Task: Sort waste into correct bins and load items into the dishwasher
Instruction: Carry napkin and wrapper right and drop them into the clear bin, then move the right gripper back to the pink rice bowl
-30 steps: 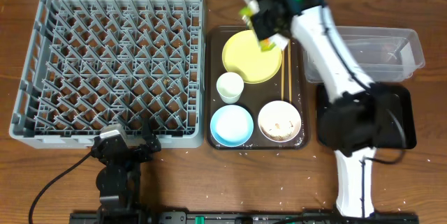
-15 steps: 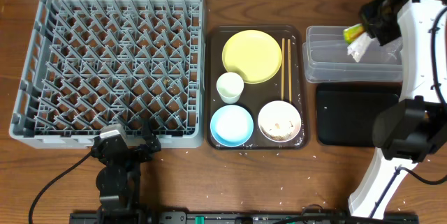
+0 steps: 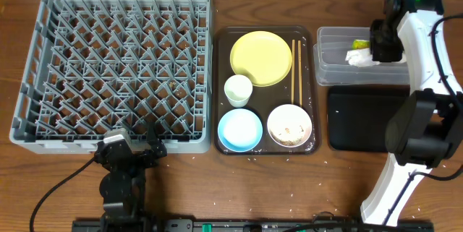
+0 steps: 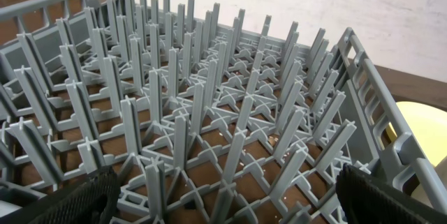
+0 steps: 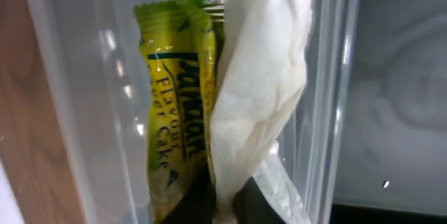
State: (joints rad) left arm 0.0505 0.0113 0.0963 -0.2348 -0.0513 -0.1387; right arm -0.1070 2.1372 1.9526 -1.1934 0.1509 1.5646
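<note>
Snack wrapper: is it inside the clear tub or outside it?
Inside: overhead, the snack wrapper and white paper sit within the clear tub's walls.

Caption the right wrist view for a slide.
Right gripper in the clear tub, its jaws pinching crumpled white paper beside a green-and-yellow snack wrapper.

We look down on a brown wooden table (image 3: pixel 181 181) with visible grain, a pale speckled surface (image 4: pixel 391 15) beyond its edge.
</note>
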